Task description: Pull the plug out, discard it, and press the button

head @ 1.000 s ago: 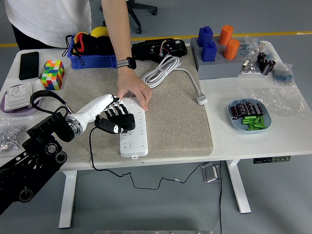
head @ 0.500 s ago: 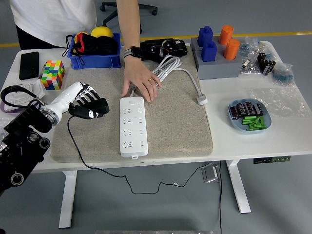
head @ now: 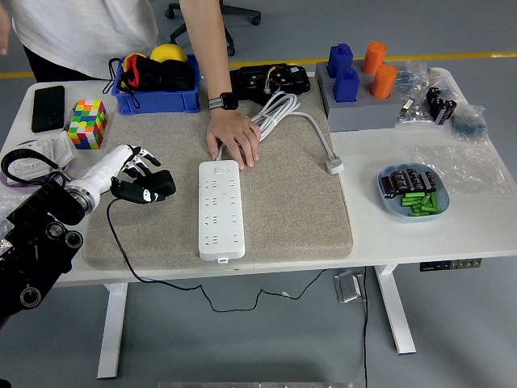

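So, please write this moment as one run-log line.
left hand: holds black plug | power strip: unplugged | person's hand: steadies strip

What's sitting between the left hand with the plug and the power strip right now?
Only bare mat in the head view: the left hand, gripping the black plug, has nothing between it and the white power strip.

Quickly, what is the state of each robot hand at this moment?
Left hand: closed on the black plug, beside the white power strip.
Right hand: not in view.
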Controlling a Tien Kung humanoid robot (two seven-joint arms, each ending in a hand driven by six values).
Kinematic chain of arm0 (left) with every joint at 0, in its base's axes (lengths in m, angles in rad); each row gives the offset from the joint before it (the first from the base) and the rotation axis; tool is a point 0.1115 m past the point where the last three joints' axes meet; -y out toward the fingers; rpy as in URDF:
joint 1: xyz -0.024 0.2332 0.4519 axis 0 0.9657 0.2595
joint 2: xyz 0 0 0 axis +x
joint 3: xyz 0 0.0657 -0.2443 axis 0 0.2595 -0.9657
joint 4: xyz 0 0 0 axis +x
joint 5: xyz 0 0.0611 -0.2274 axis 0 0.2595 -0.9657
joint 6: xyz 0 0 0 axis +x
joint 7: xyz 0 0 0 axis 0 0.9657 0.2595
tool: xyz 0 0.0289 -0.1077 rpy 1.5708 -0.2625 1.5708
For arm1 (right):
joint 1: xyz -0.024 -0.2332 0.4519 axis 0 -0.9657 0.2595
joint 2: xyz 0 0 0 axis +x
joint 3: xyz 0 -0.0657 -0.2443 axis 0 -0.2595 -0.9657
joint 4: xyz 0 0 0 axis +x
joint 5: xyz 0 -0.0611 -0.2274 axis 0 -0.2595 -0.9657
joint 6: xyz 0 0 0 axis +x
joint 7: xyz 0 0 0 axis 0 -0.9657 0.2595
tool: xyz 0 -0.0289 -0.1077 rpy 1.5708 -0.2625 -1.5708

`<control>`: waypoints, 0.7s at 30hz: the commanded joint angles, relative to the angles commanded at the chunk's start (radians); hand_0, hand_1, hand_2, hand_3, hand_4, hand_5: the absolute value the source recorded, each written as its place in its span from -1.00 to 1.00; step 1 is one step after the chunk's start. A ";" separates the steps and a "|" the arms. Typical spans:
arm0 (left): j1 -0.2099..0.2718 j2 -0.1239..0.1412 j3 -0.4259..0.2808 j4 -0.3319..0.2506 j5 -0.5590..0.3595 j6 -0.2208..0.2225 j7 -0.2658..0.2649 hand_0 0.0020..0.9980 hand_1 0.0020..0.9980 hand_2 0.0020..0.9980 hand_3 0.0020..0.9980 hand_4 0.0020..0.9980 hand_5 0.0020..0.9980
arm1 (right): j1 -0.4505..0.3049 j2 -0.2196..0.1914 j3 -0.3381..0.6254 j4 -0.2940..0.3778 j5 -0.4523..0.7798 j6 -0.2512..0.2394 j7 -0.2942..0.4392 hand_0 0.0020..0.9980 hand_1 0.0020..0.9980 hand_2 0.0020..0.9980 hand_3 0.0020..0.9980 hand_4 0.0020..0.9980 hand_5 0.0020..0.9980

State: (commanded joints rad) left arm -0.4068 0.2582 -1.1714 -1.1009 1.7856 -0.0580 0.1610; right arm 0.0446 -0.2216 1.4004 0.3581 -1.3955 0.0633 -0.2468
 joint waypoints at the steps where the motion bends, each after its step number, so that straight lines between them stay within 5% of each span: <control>1: 0.000 0.001 -0.002 0.000 -0.003 0.001 -0.003 0.44 0.36 0.32 0.51 0.80 -1.00 | 0.000 0.000 -0.001 0.000 0.000 0.000 0.000 0.51 0.40 0.42 0.45 0.58 0.22; 3: -0.001 0.002 -0.004 -0.001 -0.006 0.002 -0.008 0.44 0.36 0.32 0.51 0.80 -1.00 | 0.001 -0.001 -0.003 0.000 0.001 0.000 0.000 0.51 0.40 0.42 0.45 0.58 0.22; 4: -0.002 0.003 -0.005 -0.001 -0.006 0.001 -0.007 0.54 0.55 0.52 0.76 0.89 -1.00 | 0.001 -0.001 -0.004 0.000 0.001 0.000 0.000 0.51 0.40 0.42 0.45 0.58 0.22; 12: -0.004 0.008 -0.001 -0.006 -0.006 -0.003 0.000 0.55 0.57 0.53 0.75 0.92 -1.00 | 0.003 -0.006 -0.011 0.001 0.003 0.000 0.000 0.51 0.40 0.42 0.45 0.58 0.22; 21: -0.048 0.007 0.037 -0.087 -0.034 -0.035 0.017 0.50 0.50 0.47 0.73 0.91 -1.00 | 0.004 -0.008 -0.016 -0.001 0.004 0.000 0.000 0.51 0.40 0.42 0.45 0.58 0.22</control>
State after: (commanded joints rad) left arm -0.4549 0.2655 -1.1342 -1.1875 1.7515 -0.0928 0.1777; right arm 0.0487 -0.2293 1.3843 0.3574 -1.3910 0.0634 -0.2468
